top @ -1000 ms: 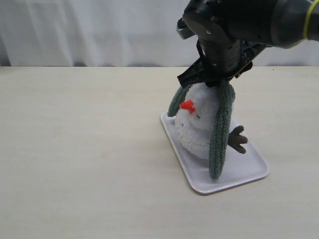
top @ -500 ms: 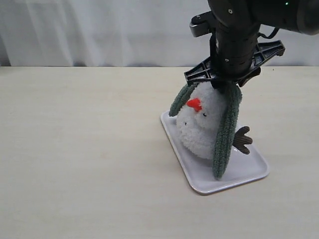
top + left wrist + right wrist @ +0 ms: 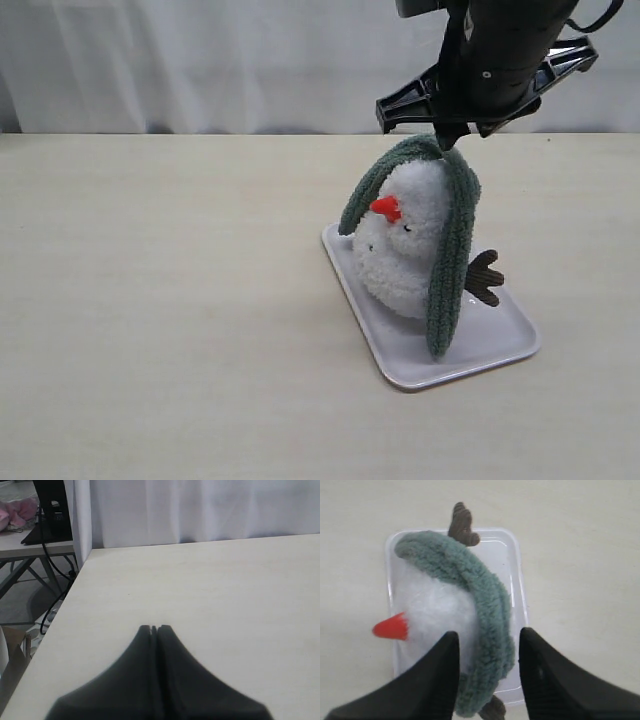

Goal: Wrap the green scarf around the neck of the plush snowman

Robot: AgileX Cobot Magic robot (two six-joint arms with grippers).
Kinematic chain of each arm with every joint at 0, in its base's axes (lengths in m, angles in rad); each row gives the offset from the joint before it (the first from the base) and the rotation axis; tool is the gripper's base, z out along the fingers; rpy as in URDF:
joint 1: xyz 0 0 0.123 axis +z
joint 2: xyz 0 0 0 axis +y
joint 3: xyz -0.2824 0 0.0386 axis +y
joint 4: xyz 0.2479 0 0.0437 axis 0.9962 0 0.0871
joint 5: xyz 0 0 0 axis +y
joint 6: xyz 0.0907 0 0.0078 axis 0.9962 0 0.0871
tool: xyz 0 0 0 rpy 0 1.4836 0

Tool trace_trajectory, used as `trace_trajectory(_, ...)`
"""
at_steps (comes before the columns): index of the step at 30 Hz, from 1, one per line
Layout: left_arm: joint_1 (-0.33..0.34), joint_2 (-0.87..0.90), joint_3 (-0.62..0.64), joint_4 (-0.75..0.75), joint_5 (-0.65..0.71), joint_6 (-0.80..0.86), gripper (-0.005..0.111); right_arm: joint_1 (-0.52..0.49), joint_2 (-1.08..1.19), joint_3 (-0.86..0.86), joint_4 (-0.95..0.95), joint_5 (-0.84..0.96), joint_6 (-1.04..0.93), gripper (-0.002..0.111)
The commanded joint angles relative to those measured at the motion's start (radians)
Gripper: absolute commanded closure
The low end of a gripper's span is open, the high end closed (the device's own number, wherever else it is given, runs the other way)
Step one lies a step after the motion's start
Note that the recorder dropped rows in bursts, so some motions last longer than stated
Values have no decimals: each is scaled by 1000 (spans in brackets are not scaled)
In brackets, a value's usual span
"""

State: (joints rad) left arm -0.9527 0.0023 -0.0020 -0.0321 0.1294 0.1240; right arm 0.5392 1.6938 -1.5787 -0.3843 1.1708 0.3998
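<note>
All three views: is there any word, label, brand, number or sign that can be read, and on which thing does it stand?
None can be read. The white tray, the plush snowman, the green scarf, the right gripper and the left gripper bear no lettering. The things on the side table in the left wrist view are too blurred to tell.

Right gripper (image 3: 488, 634) matte black, tapered fingers (image 3: 540, 680); black cylindrical wrist (image 3: 505, 50).

one plush snowman (image 3: 398, 268), one green scarf (image 3: 450, 268), one tray (image 3: 503, 341) — two grippers: left gripper (image 3: 155, 629), right gripper (image 3: 489, 633)
</note>
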Motion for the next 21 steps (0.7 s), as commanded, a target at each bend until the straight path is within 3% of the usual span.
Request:
trace_trajectory(1,-2,-2,2,-13,-31,0,107,-3,-11,20,84,-13,-85,75)
trace_trajectory(12,-2,-2,2,-13,-31,0,107,-3,-11,178,-111,-216,59,76)
trace_trajectory(17,-2,-2,2,-13,-31,0,107,-3,-5,178,-159,-232,59,104)
trace_trajectory(21,-2,-2,2,-13,-31,0,107,-3,9,178,-182,-214,62,104)
